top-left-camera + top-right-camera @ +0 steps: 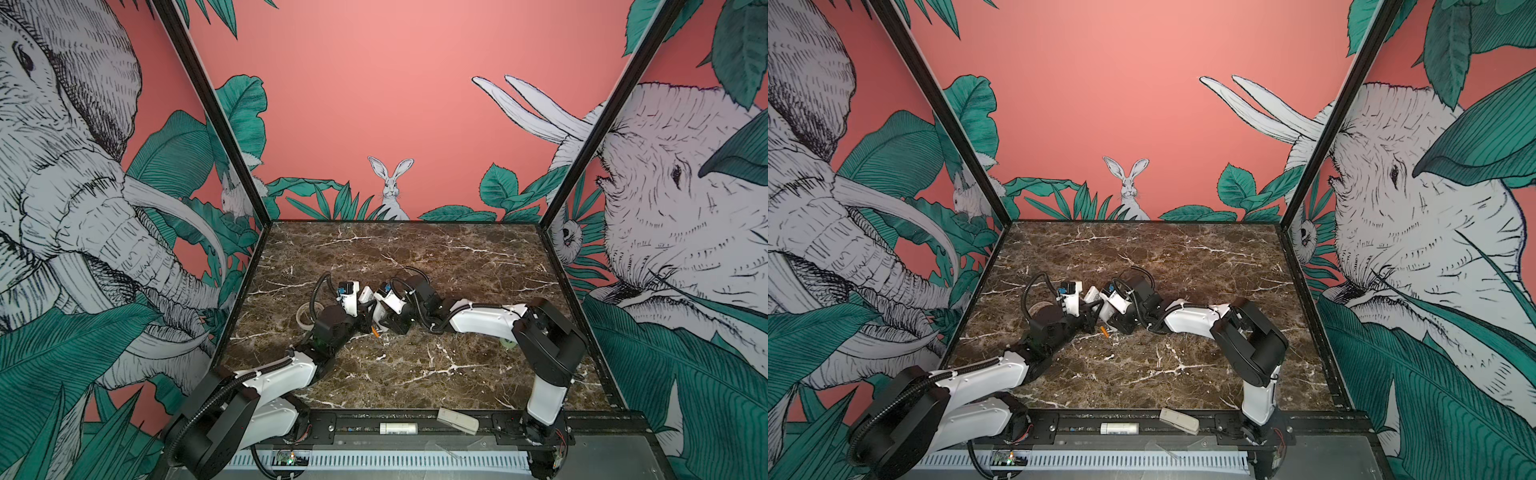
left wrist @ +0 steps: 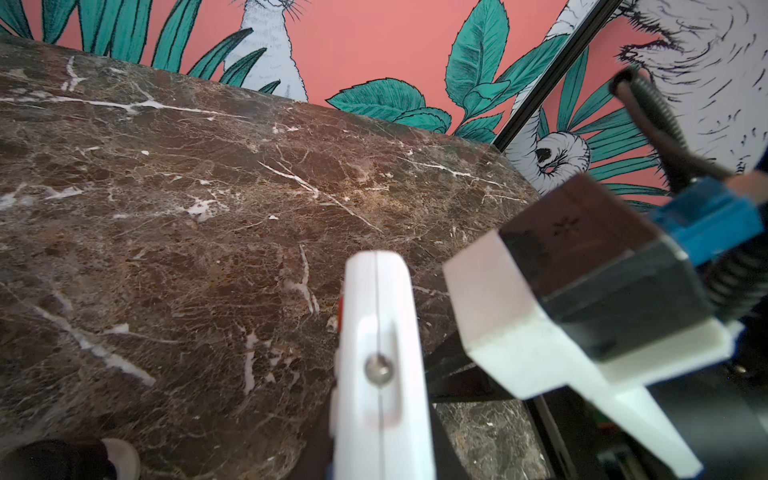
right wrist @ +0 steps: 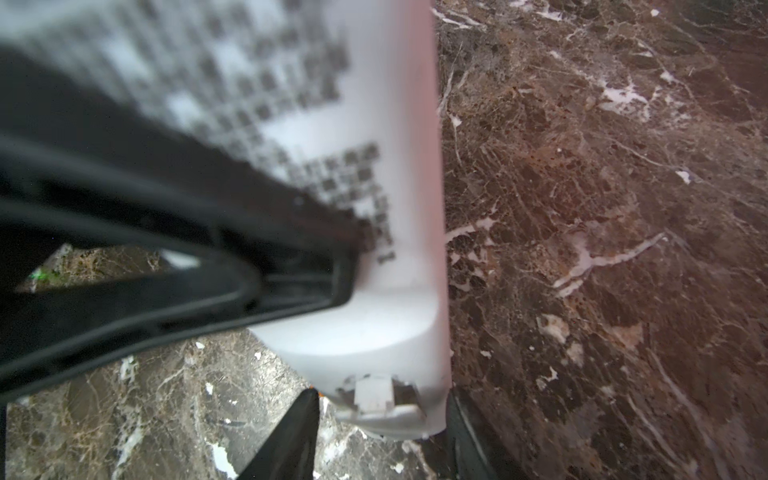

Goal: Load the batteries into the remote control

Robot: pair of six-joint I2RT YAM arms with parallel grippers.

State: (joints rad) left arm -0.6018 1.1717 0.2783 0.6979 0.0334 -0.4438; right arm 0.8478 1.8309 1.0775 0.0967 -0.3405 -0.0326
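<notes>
Both top views, my left claw (image 1: 362, 312) clamped on the remote control (image 1: 365, 293), held clear of the table (image 1: 415, 374), one battery (image 1: 375, 331) lying nearby, left wrist view, remote control edge-on, right wrist view, my right claw (image 3: 380, 405) straddling its end, grip I cannot tell.

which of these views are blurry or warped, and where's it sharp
Right wrist view: the remote is too close and badly blurred, the marble table behind it sharp. Left wrist view: remote edge slightly soft, table crisp. Both top views: focused, but the wide lens splays the frame posts.
</notes>
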